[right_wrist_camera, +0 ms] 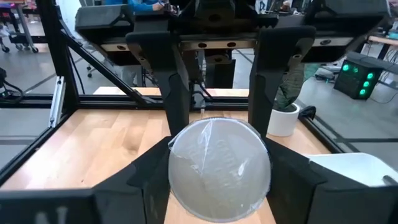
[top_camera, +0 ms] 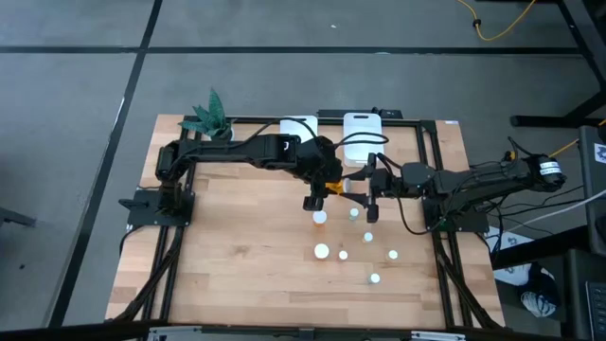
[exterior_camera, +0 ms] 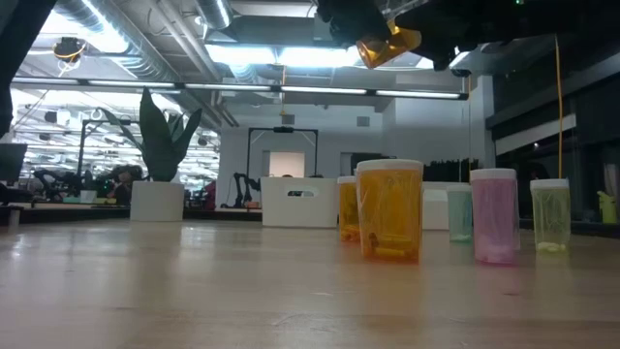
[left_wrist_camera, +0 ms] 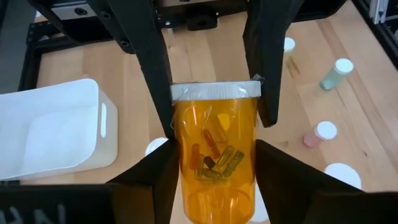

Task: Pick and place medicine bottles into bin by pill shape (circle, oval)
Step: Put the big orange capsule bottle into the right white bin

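from above, we see the left gripper (top_camera: 322, 192) and right gripper (top_camera: 371, 192) meeting over the desk (top_camera: 237, 246), an orange bottle (top_camera: 333, 186) between them. at desk level, that bottle (exterior_camera: 387, 46) hangs above other bottles (exterior_camera: 389, 210). the left wrist shows both grippers clasping the orange bottle (left_wrist_camera: 214, 155). the right wrist shows its white cap (right_wrist_camera: 219, 168) between the fingers (right_wrist_camera: 175, 93).

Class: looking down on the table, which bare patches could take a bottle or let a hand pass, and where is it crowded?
Bare: the table's left half, from the plant down to the front edge, and the strip along that edge. Crowded: right of centre, where small bottles stand scattered; the middle under both arms; the far edge by two white bins.
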Controlling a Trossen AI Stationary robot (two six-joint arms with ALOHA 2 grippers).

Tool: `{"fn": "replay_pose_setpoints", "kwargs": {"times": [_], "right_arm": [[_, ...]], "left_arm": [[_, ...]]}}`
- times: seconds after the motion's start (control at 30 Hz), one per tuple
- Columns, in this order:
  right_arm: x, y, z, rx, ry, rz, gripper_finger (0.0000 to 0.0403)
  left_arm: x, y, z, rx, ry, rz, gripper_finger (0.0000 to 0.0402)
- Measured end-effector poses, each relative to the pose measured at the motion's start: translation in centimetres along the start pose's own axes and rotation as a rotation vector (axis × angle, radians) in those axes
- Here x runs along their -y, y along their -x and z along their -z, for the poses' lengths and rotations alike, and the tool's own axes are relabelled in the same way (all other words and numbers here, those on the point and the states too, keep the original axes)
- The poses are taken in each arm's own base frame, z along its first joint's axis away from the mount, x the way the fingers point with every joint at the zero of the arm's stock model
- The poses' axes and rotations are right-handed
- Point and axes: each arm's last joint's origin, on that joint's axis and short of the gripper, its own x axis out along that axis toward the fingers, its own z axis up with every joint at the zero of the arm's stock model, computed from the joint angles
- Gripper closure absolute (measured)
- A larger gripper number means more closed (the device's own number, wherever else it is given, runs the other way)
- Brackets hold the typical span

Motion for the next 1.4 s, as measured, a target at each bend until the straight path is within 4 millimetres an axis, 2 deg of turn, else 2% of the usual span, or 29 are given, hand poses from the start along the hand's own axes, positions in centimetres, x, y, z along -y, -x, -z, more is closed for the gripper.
{"fn": "replay_pose_setpoints", "kwargs": {"times": [0.17,0.4,0.5,0.6,0.73,0.93,1.07,1.2,1.4], "right_arm": [[0.1,0.0,-0.1,0.002,-0.045,0.012,0.0196],[0.1,0.4,0.1,-0.028,-0.086,0.012,0.0197],[0.7,0.7,-0.2,-0.017,-0.099,0.108,0.0197],[2.0,0.9,-1.1,-0.048,-0.135,0.259,0.0197],[4.2,0.8,-4.1,-0.141,-0.156,0.398,0.0197],[9.4,0.9,-8.6,-0.463,-0.152,0.706,0.0197],[13.5,1.0,-9.5,-0.639,-0.245,0.758,0.0196],[17.8,0.6,-8.1,-0.702,-0.360,0.708,0.0195],[22.6,-0.5,-3.0,-0.871,-0.467,0.761,0.0194]], "left_arm": [[-0.3,1.7,0.2,-0.038,0.005,-0.072,0.0204],[-1.0,6.2,0.7,-0.075,0.043,-0.212,0.0198],[-1.4,8.3,1.4,-0.127,0.072,-0.281,0.0199],[-2.0,10.2,2.4,-0.183,0.135,-0.344,0.0199],[-2.5,11.8,3.3,-0.235,0.195,-0.364,0.0199],[-3.5,12.2,4.3,-0.297,0.235,-0.379,0.0199],[-3.9,11.5,4.8,-0.326,0.243,-0.380,0.0199],[-4.4,10.3,6.2,-0.397,0.254,-0.378,0.0199],[-5.1,7.2,9.6,-0.514,0.277,-0.371,0.0199]]}}
